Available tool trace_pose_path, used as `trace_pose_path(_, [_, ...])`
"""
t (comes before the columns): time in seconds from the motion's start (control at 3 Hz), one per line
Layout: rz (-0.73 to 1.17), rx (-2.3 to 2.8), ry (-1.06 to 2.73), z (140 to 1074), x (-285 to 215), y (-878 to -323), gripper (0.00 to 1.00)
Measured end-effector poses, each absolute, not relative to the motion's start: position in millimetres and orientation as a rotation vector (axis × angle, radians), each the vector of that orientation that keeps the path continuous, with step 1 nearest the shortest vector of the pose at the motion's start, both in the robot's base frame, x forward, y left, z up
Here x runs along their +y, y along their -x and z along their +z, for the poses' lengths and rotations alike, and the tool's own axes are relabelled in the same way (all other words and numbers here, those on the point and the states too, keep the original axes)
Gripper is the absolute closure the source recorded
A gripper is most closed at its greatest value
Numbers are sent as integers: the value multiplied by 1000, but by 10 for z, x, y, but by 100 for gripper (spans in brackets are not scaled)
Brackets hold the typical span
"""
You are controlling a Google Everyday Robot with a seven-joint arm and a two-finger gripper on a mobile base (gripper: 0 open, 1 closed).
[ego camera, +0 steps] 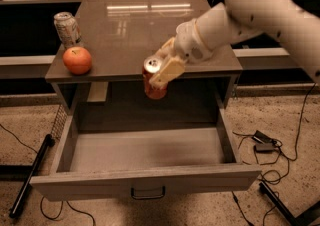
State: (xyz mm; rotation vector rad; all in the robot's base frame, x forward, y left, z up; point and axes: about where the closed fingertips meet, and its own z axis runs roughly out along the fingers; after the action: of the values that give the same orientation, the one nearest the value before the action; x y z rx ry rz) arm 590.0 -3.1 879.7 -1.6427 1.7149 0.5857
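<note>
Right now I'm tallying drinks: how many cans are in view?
2. A silver can stands far left on the table, behind the orange. A red can is held in the end effector, over the open drawer. No others show.

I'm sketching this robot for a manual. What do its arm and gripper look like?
The arm is made of thick, rounded white shells, narrowing to a ringed white wrist collar. The gripper, at the red can above the open drawer, has flat, blocky cream-tan fingers. Apart from a few small dark dots on the shell, no markings or cables show.
</note>
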Motion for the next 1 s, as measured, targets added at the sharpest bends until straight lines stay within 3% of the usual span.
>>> trace_pose_path(1.0, [568, 1806, 1573, 7413, -157, -5791, 100])
